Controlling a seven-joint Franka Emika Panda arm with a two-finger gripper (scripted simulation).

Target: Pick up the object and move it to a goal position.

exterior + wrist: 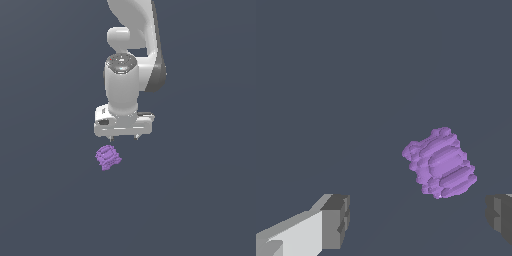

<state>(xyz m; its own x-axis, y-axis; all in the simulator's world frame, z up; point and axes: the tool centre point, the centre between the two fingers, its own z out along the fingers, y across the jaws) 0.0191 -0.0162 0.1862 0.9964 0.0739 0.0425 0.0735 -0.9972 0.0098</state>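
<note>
The object point(108, 157) is a small purple lumpy thing with a ridged surface, lying on the dark grey floor. My white gripper point(123, 137) hangs just above and behind it, a little toward the exterior view's right, with only short finger tips showing. In the wrist view the object point(439, 163) lies ahead of the fingers, nearer the dark right fingertip point(500, 216) than the left one point(336, 221). The gripper point(418, 220) is open wide and holds nothing. The object is not between the fingers.
The flat dark grey floor point(50, 200) lies all around with no other objects in sight. The white arm point(135, 45) rises behind the gripper to the top of the exterior view.
</note>
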